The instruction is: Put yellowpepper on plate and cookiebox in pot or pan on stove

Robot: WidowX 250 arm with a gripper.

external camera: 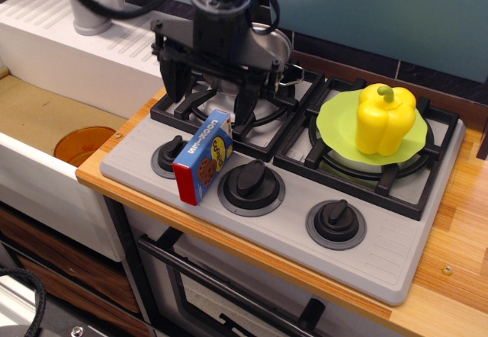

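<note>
Observation.image view: pepper [386,119] sits on plate [340,126], half done! Cookiebox [203,156] stands untouched by the knobs; gripper [207,93] hovers above, fingers spread, empty; pot [271,49] waits.

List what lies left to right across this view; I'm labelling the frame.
Orange disc → cookiebox → open gripper, in front of the pot → lime-green plate → yellowpepper on it.
</note>
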